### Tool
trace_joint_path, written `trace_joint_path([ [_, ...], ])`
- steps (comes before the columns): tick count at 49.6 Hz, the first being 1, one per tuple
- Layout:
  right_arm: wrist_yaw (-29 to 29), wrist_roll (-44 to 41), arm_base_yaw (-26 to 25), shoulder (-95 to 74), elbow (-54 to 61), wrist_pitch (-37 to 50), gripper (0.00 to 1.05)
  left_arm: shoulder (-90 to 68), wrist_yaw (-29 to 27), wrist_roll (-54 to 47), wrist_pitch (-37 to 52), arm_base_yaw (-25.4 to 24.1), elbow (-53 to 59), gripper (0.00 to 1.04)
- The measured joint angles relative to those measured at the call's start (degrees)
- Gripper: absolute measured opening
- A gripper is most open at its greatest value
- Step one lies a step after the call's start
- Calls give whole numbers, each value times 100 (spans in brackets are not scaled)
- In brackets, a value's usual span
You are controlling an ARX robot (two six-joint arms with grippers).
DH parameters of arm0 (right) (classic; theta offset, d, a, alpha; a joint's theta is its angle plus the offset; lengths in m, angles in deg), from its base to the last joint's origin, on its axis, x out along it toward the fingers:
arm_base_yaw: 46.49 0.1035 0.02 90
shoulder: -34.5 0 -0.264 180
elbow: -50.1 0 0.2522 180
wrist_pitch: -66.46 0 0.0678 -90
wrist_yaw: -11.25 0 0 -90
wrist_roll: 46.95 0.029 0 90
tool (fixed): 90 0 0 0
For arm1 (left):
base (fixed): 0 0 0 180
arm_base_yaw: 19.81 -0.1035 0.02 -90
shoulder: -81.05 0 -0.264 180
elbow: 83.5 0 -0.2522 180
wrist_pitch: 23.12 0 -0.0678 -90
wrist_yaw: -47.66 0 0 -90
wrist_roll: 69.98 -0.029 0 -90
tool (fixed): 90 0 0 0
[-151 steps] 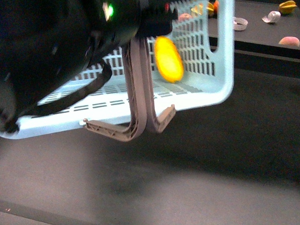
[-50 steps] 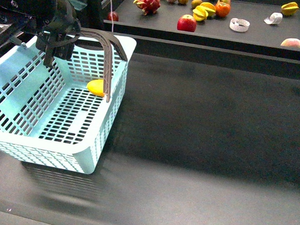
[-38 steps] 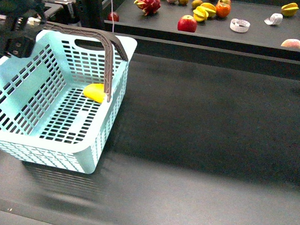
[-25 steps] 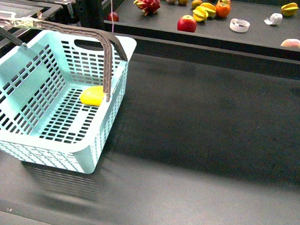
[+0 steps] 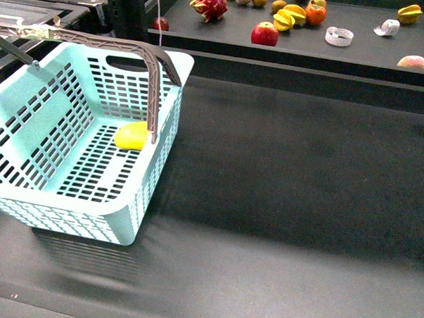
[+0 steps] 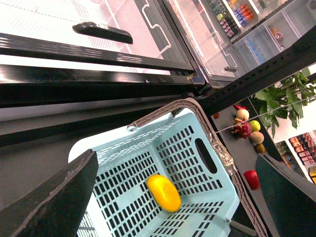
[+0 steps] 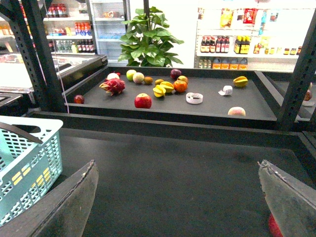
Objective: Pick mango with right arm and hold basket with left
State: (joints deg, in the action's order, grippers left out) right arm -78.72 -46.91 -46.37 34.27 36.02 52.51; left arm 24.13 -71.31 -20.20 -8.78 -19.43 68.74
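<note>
The turquoise basket [image 5: 30, 123] stands on the dark table at the left, one grey-brown handle [image 5: 154, 86] raised over it. The yellow mango [image 5: 132, 136] lies on the basket's floor near the right wall. Neither arm shows in the front view. In the left wrist view my left gripper [image 6: 175, 155] is open and empty, high above the basket [image 6: 207, 197], with the mango [image 6: 164, 192] seen between its fingers [image 6: 54, 197]. My right gripper [image 7: 177, 163] is open and empty over bare table, with the basket [image 7: 29, 163] off to one side.
A raised shelf [image 5: 357, 56] behind the table holds a dragon fruit [image 5: 210, 4], a red apple [image 5: 264, 33], star fruits [image 5: 287, 16], a tape roll [image 5: 338, 35] and a peach [image 5: 412, 62]. A dark post [image 5: 127, 11] stands behind the basket.
The left arm, which held the basket tilted up, set it down, let go of the handle and left the front view. The mango slid slightly left on the basket floor.
</note>
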Motion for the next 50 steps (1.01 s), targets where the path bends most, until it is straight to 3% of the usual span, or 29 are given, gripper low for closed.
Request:
trace_joint_path([
  [8, -2, 0, 0, 0, 0, 0, 97, -2, 46, -37, 13, -7, 4, 99],
  [12, -2, 2, 0, 0, 0, 0, 97, -74, 2411, -2048, 1768, -389, 636, 79],
  [14, -2, 0, 0, 0, 0, 0, 97, 52, 2708, -2806, 1947, -258, 739, 72],
  [21, 0, 2, 0, 0, 0, 0, 97, 334, 2911, -4385, 2216, -42, 1097, 45],
  [30, -7, 2, 0, 0, 0, 0, 97, 1298, 2900, -4835, 1412, -37, 1276, 5],
  [50, -11, 0, 0, 0, 0, 0, 97, 3091, 2898, -4916, -214, -37, 1283, 4],
])
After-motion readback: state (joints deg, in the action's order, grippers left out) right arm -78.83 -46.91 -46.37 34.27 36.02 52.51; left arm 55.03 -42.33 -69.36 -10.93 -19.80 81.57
